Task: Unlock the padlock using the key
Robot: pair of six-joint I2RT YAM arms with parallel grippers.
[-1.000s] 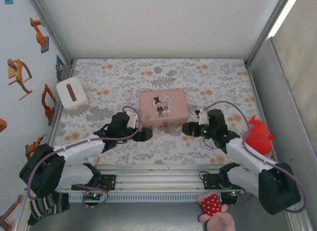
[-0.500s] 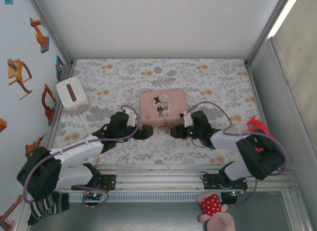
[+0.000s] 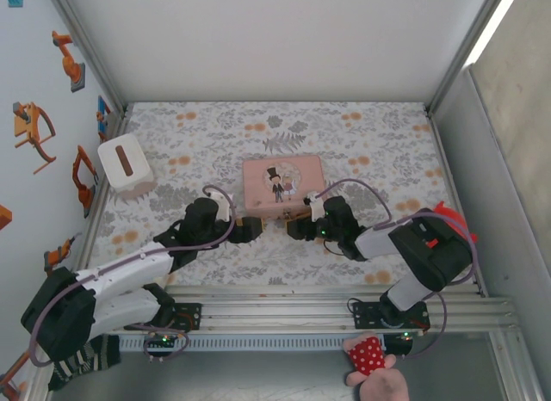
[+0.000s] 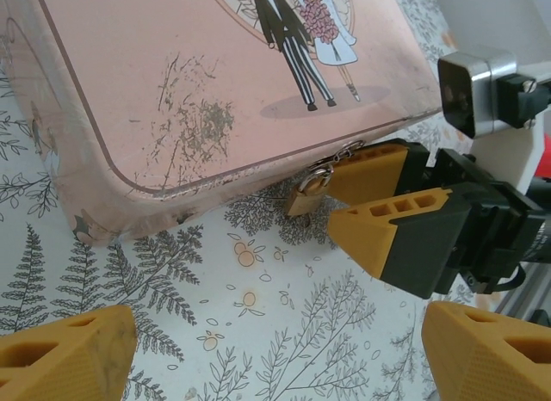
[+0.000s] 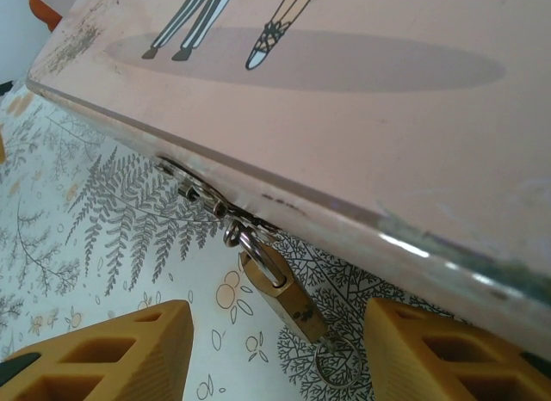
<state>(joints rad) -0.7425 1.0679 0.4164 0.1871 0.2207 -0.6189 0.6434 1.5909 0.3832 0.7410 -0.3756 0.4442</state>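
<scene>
A tiny brass padlock [image 5: 280,298] hangs from the latch on the front edge of the pink box [image 3: 284,184], above the patterned table. A small metal ring [image 5: 337,364] sits at its lower end; the key itself I cannot make out. My right gripper [image 5: 280,358] is open, one yellow finger on each side of the padlock, touching neither it nor the ring. In the left wrist view the padlock [image 4: 307,194] lies just off the right gripper's fingertips [image 4: 344,173]. My left gripper [image 4: 275,367] is open and holds nothing, low over the table left of the padlock.
A white tissue box [image 3: 126,164] stands at the far left. A red toy [image 3: 449,229] lies by the right wall behind my right arm. A red spotted object [image 3: 368,356] sits below the rail at the near edge. Metal frame walls close in both sides.
My right gripper has slid left along the box's front edge until its fingers flank the padlock. The left gripper has barely moved.
</scene>
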